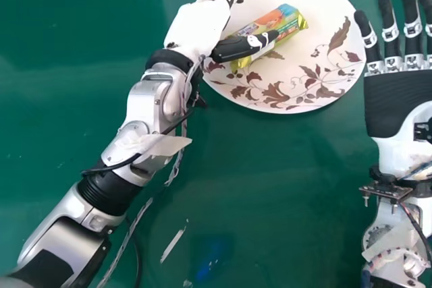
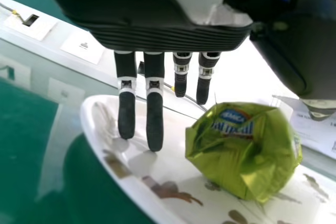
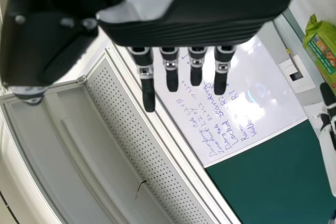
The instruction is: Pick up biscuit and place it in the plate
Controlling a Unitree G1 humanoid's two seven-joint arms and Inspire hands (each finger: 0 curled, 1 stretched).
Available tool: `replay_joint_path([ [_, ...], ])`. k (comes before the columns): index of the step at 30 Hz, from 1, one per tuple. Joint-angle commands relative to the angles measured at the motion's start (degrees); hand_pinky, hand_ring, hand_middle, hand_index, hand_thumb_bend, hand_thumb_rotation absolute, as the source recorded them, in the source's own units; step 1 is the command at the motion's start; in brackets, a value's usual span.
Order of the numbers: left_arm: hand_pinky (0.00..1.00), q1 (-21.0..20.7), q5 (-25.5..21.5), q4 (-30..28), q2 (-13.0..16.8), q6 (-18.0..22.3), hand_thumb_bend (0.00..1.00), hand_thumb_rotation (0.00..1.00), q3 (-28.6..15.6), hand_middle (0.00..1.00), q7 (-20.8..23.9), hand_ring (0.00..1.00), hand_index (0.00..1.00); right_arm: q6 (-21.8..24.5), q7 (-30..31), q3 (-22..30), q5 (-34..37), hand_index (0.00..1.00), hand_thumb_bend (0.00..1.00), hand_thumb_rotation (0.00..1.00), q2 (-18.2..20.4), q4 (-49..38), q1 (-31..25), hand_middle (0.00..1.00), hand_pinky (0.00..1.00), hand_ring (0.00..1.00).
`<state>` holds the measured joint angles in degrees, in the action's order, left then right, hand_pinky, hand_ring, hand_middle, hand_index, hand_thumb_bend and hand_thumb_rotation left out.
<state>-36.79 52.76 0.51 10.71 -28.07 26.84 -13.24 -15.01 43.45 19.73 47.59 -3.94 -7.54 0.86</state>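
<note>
Head view: biscuit (image 1: 289, 21) lies diagonally on plate (image 1: 327, 5), far end rightward.

Looks like a lab, probably robotics. Handwritten notes on a whiteboard (image 3: 262, 108), a perforated panel (image 3: 134, 124) beside pale framing, a white plate with a dark opening (image 3: 289, 68) and a cable at it. Plain green tabletop (image 1: 74, 106), and over it a robot arm (image 1: 145, 96) with exposed, taped wiring.
</note>
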Motion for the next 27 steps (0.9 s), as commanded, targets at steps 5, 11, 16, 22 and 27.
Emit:
replay_joint_path([
  [5, 1.0, 7.0, -5.7, -6.3, 3.0, 0.1, 1.0, 0.89, -6.1, 1.0, -3.9, 1.0, 0.92, 0.6, 0.9, 0.2, 0.5, 0.84, 0.9, 0.45, 0.0, 1.0, -1.1, 1.0, 0.99, 1.0],
  [11, 1.0, 11.4, -10.2, -13.8, 5.0, 3.8, 1.0, 0.88, -9.2, 1.0, -3.5, 1.0, 0.92, 1.6, 1.0, 0.3, 0.9, 0.83, 0.9, 0.44, -0.1, 1.0, -1.0, 1.0, 0.96, 1.0],
  [16, 1.0, 15.5, -12.0, -19.7, 5.9, 5.0, 1.0, 0.88, -11.6, 1.0, -3.5, 1.0, 0.92, 1.3, 0.9, 0.5, 0.4, 0.83, 0.9, 0.45, -0.1, 0.9, -1.0, 1.0, 0.99, 1.0],
  [22, 1.0, 20.0, -18.4, -25.2, 5.8, 5.1, 1.0, 0.89, -16.5, 1.0, -5.0, 1.0, 0.91, 1.3, 0.6, 0.6, 0.1, 0.82, 0.89, 0.4, 0.0, 0.7, -1.1, 1.0, 0.98, 1.0],
  [27, 1.0, 23.5, -24.6, -27.3, 6.4, 8.3, 1.0, 0.87, -20.4, 1.0, -4.7, 1.0, 0.91, 2.7, 0.0, 0.1, 0.9, 0.81, 0.89, 0.4, 0.4, -0.1, -1.4, 1.0, 0.98, 1.0],
])
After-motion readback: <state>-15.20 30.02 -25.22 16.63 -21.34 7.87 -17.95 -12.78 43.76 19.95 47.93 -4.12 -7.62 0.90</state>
